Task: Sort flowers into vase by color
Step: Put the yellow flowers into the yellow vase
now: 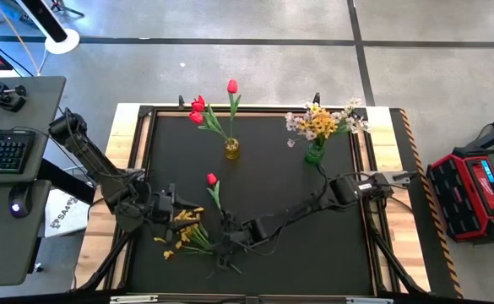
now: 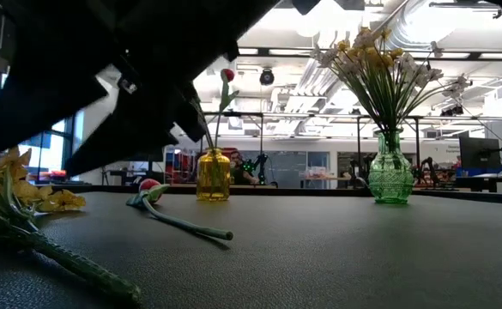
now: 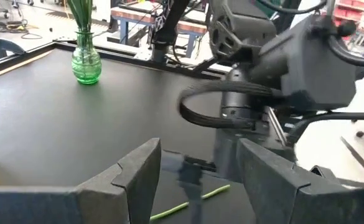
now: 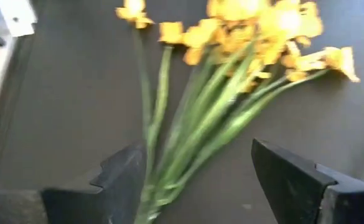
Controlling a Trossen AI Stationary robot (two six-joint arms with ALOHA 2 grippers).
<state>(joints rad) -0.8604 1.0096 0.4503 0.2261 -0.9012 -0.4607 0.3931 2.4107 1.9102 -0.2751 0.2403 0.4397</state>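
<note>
A yellow blossom spray (image 1: pixel 185 230) lies flat on the black mat near its near-left corner, also seen in the low view (image 2: pixel 23 210). My right gripper (image 1: pixel 227 243) is open and low over the spray's stem end; in the right wrist view its fingers (image 4: pixel 194 158) stand on either side of the green stems (image 4: pixel 200 124). My left gripper (image 1: pixel 173 203) is open just left of the blossoms, facing the right arm (image 3: pixel 197 155). A single red tulip (image 1: pixel 213 187) lies on the mat. A yellow vase (image 1: pixel 231 149) holds red tulips. A green vase (image 1: pixel 314 153) holds white and yellow sprays.
The mat has a raised black frame (image 1: pixel 133 152) around it. The two vases stand near the far edge, and bare mat (image 1: pixel 314 236) lies between them and the near edge on the right. A desk with a keyboard (image 1: pixel 2 150) stands left of the table and a red case (image 1: pixel 475 190) to its right.
</note>
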